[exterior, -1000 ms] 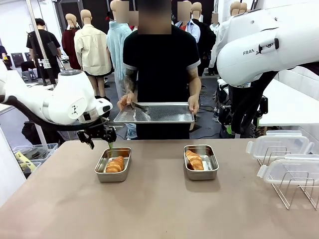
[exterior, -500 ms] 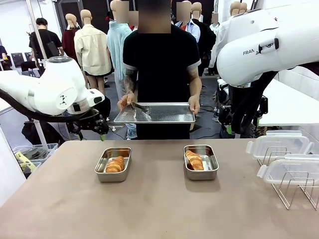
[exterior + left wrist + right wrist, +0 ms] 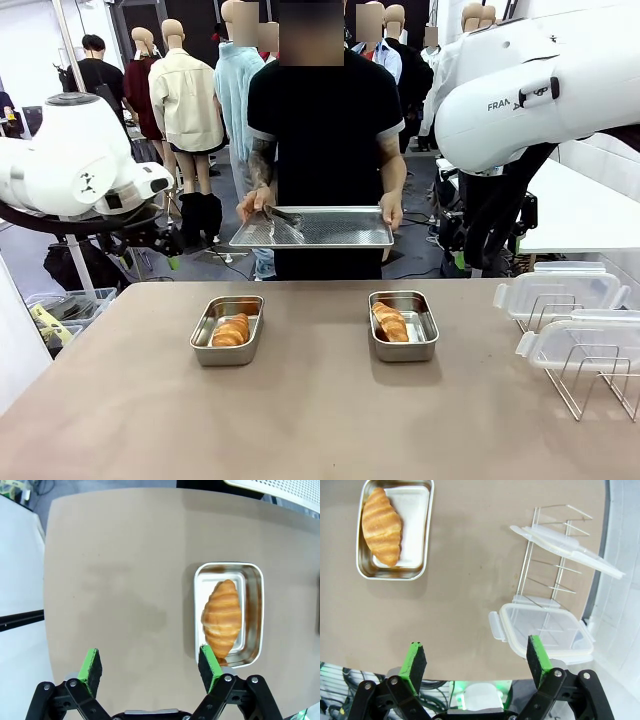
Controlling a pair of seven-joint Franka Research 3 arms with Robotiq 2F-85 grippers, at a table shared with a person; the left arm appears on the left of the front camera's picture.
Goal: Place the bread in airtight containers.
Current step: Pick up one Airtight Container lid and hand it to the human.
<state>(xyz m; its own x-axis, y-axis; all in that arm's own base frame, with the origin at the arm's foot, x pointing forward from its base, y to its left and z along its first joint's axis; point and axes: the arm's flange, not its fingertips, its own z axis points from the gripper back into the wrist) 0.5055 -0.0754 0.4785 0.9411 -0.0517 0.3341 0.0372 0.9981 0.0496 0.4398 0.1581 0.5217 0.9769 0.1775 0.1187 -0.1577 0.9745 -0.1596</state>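
Observation:
Two small steel airtight containers stand open on the brown table, each with one piece of bread lying in it. The left container (image 3: pixel 228 345) holds a golden croissant (image 3: pixel 231 329); the right container (image 3: pixel 404 349) holds another (image 3: pixel 389 321). My left gripper (image 3: pixel 165 250) hangs over the table's left part, apart from the left pan. In the left wrist view it (image 3: pixel 150 662) is open and empty, high above the table, with the pan (image 3: pixel 253 615) and croissant (image 3: pixel 222 617) to one side. My right gripper (image 3: pixel 476 662) is open and empty, high over the table between the right pan (image 3: pixel 427 530) and the lids.
A person across the table holds a large flat steel tray (image 3: pixel 312 228) with tongs (image 3: pixel 283 215) on it. At the right, a wire rack (image 3: pixel 585 385) carries two clear lids (image 3: pixel 560 292) (image 3: pixel 585 345). The right arm's white body (image 3: pixel 520 90) looms at upper right.
My left arm has drawn back to the left and up, away from the left container, its jaws finishing opening. The croissants, pans and right arm have not moved.

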